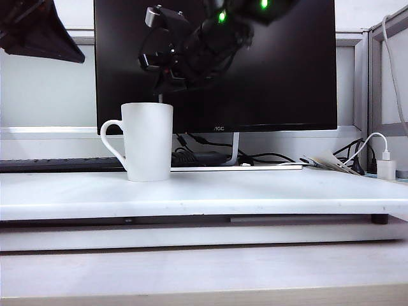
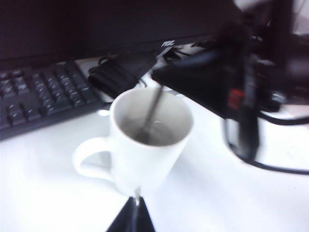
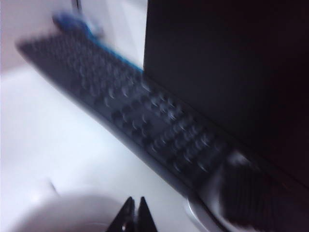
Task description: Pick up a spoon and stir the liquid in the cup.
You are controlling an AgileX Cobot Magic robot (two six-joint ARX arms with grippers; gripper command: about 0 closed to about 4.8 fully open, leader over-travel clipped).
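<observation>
The white cup [image 1: 148, 143] stands upright on the white table [image 1: 255, 191], its looped handle to the left. The left wrist view looks down into the cup [image 2: 140, 164], where greyish liquid [image 2: 157, 135] shows. The thin grey spoon [image 2: 153, 110] slants into the liquid, and a short piece of the spoon [image 1: 160, 98] shows above the rim. My right gripper [image 1: 162, 88] hangs just over the cup, shut on the spoon's handle. In the blurred right wrist view, the right gripper [image 3: 135, 200] is above the cup's rim [image 3: 58, 212]. My left gripper [image 2: 136, 205] is shut and empty, high above the table, well away from the cup.
A black monitor [image 1: 274, 76] fills the back. A dark keyboard [image 2: 34, 101] lies behind the cup on the left, with a black power brick [image 2: 120, 72] and cables [image 1: 268, 156] under the screen. A white charger [image 1: 386, 167] sits at the far right. The left arm [image 1: 38, 32] hangs top left.
</observation>
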